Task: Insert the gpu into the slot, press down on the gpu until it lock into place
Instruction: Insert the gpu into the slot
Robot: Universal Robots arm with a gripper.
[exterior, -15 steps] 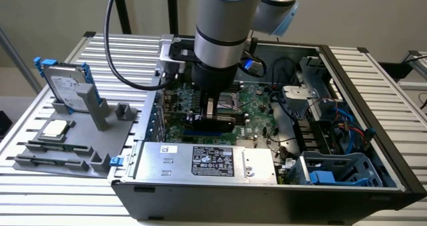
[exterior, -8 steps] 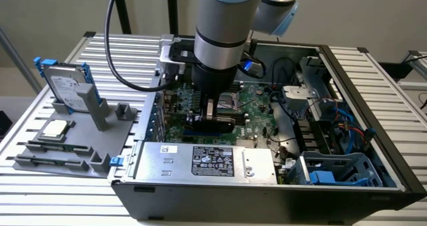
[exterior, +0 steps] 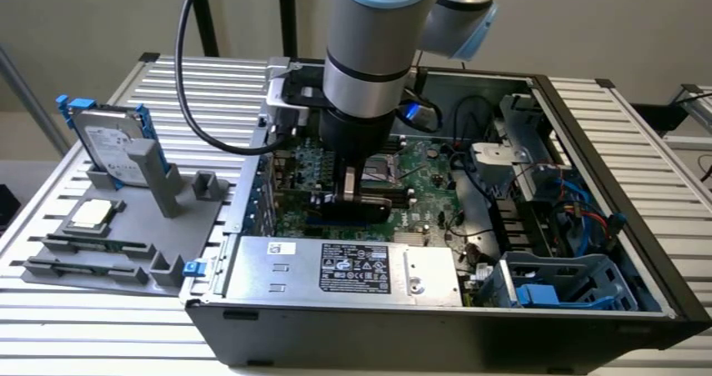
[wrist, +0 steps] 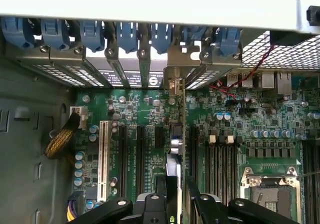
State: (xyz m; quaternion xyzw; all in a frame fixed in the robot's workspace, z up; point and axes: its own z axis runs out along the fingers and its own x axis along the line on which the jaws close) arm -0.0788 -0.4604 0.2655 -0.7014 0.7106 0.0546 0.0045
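One thin black card, the gpu (exterior: 347, 206), stands on edge in the centre of the exterior view, over the green motherboard (exterior: 428, 184) inside the open case (exterior: 445, 343). The gripper (wrist: 176, 185) is pinching it. In the wrist view the dark fingers (wrist: 150, 204) close from both sides on the card's upper edge, and the card is seen edge-on, running away towards its metal bracket (wrist: 176, 67) at the case's rear wall. A dark blue strip that I take for the slot (exterior: 323, 223) lies just under the card's lower edge. I cannot tell whether the contacts are fully seated in it.

By my judgement the card is light and stiff but fragile. It should be held by the bare top edge of the board, as it is now, and kept away from the contact strip and soldered parts. Any push should go straight down over the connector, because a tilted load could strain the board.

The black memory slots (wrist: 220, 159) run parallel just beside the card. In the lower centre of the exterior view the silver power-supply box (exterior: 345, 268) lies close to the card. A grey fixture (exterior: 122, 226) with spare parts sits well apart at the left of that frame.
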